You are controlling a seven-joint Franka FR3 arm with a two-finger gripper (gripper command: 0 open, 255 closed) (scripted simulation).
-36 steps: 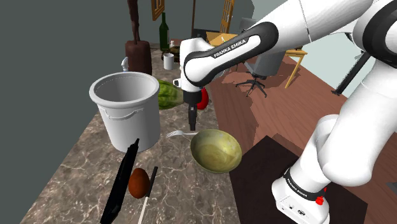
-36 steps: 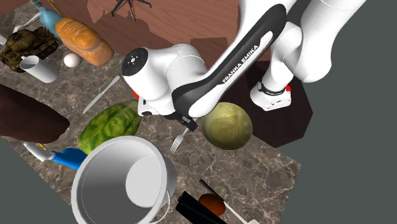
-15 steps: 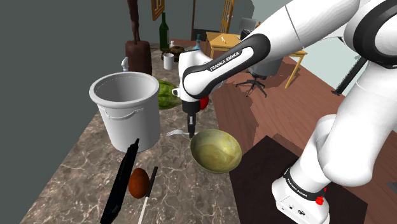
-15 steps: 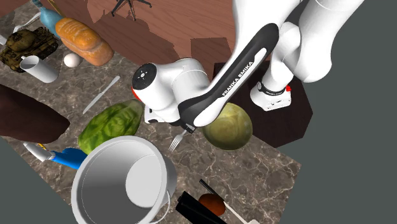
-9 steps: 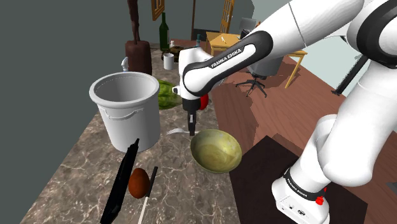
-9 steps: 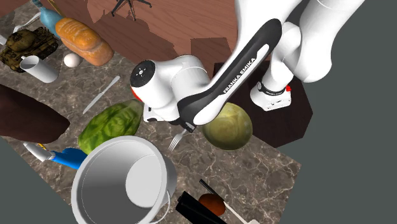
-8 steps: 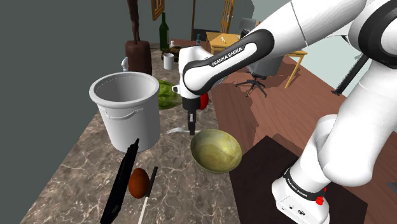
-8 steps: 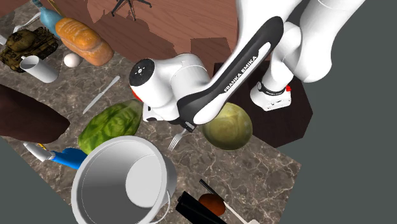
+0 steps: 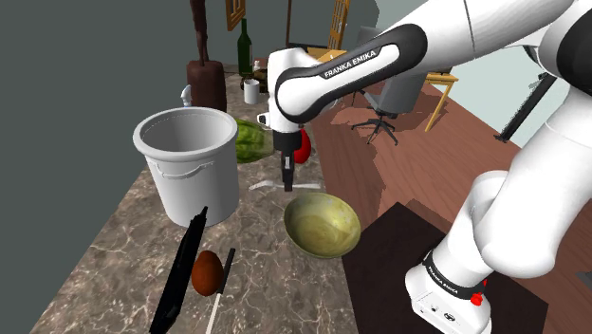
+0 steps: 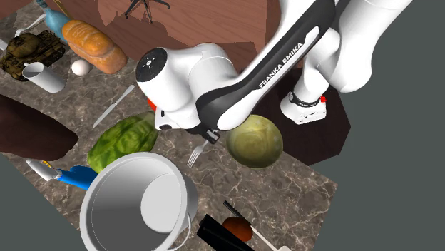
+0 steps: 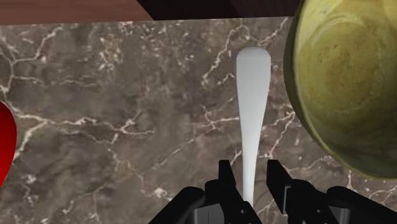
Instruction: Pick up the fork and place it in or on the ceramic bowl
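- Around the fork [image 9: 267,184] I see a big white pot [image 9: 187,161] toward the wall-side edge of the worktop [image 9: 104,256]. A watermelon [image 9: 250,140] lies behind the pot, and a red object [image 9: 304,145] is just past the gripper [image 9: 288,186].
- The yellow-green bowl [image 9: 323,224] sits at the worktop's edge nearest the stand, just beside the fork. Nothing stands between the two.
- The second exterior view looks from above. It shows me the tines pointing toward the pot, and a knife [image 10: 114,105] lying beyond the watermelon, close to the floor-side edge. The arm covers the handle there.
- The wrist view gives me the handle. It runs out from the fingers along the bowl's rim, and its rounded end is near the worktop's edge.
- The fingers are open around the fork, one on each side of its narrow part.
- Whether the fork touches the marble, I cannot tell.
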